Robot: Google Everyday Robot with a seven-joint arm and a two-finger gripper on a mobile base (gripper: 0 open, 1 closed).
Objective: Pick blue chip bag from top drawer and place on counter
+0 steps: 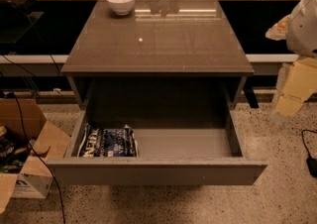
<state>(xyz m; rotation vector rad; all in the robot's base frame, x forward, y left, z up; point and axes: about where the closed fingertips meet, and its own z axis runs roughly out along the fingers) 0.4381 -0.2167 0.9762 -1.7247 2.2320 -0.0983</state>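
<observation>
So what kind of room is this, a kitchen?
Probably a snack corner in an office or lab: a counter with a white bowl, a blue chip bag in the open top drawer, a cardboard box on speckled floor. The gripper hangs at the right edge.

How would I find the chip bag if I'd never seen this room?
Find the shiny grey-brown counter; the top drawer under it is pulled open. In the drawer's left front corner lies the blue chip bag. It's the only thing in there, dark and crinkly with white letters, unlike the white bowl on the counter; the gripper hangs far right.
</observation>
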